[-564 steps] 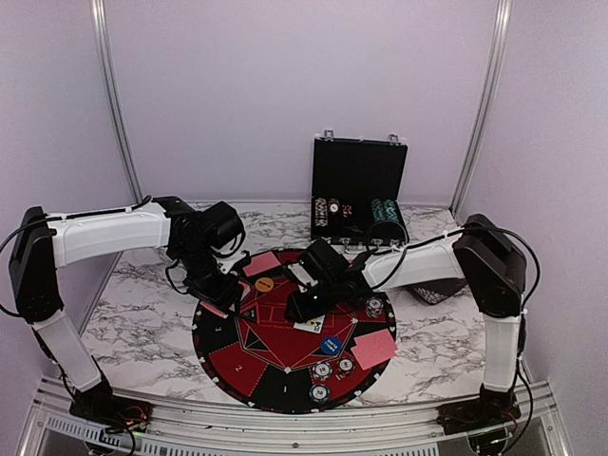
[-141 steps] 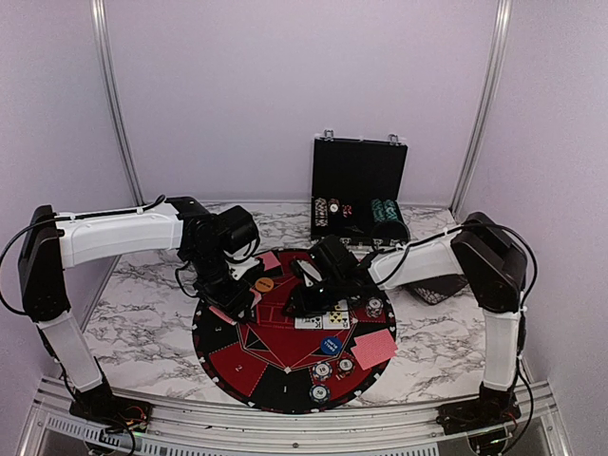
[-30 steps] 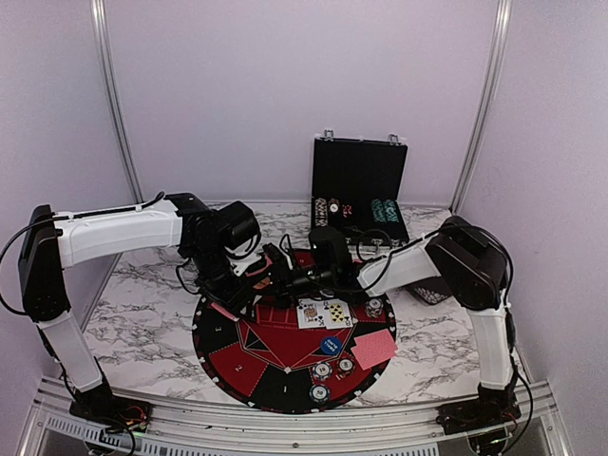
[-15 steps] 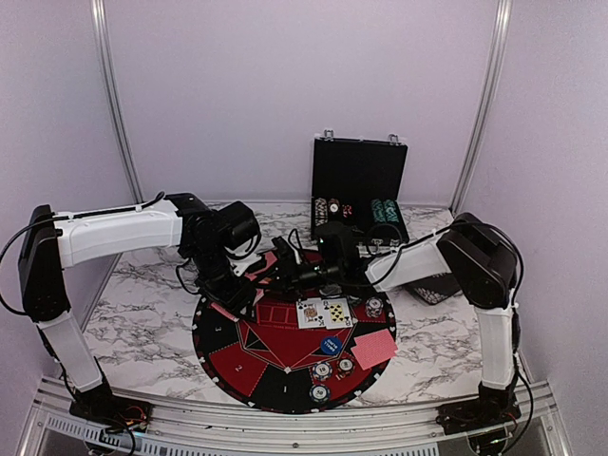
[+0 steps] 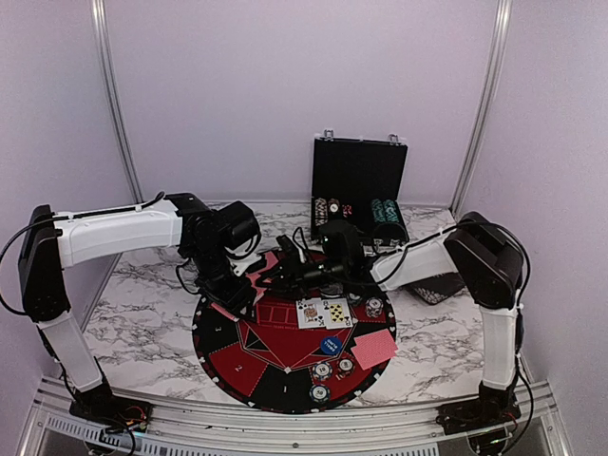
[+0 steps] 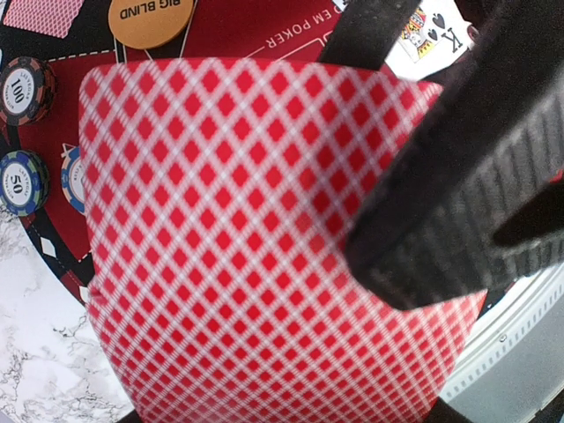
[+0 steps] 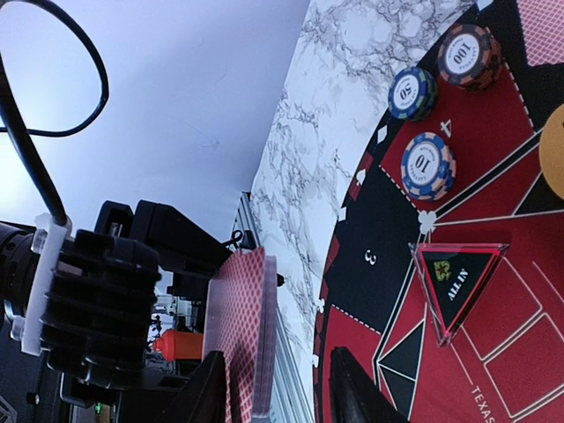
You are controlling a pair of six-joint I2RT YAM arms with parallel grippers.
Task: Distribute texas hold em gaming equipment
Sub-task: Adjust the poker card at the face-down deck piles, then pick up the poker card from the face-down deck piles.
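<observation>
- Jaws of the left gripper [image 5: 236, 285] are clamped on a deck of red-backed playing cards [image 6: 247, 238], held clear of the round red-and-black mat [image 5: 285, 353] over its far-left part. The card backs show a fine white diamond lattice on red.
- The left arm reaches in from the left, its white forearm roughly level over the white marble desk [image 5: 142, 313] and its wrist bent down toward the mat.
- Past the deck in the left wrist view, three things lie flat on the mat: an orange "BIG BLIND" button disc [image 6: 150, 18], a black striped-edge chip marked 100 [image 6: 22, 88] and a blue-green striped-edge chip marked 50 [image 6: 22, 181].
- Jaws of the right gripper [image 7: 278, 357] stand apart with the deck's free edge between them. Whether either finger touches a card cannot be told.
- The right arm stretches in from the right across the mat's far side, wrist pointing left toward the deck.
- A clear triangular "ALL IN" marker [image 7: 458, 282] lies flat on the red field.
- Two face-up cards [image 5: 323, 312] sit side by side near the mat's centre.
- Nearer the front are a blue button disc [image 5: 330, 345] and, just to its right, a small pile of red-backed cards [image 5: 373, 349].
- An open black case [image 5: 359, 185] stands at the back of the desk with chips racked inside.
</observation>
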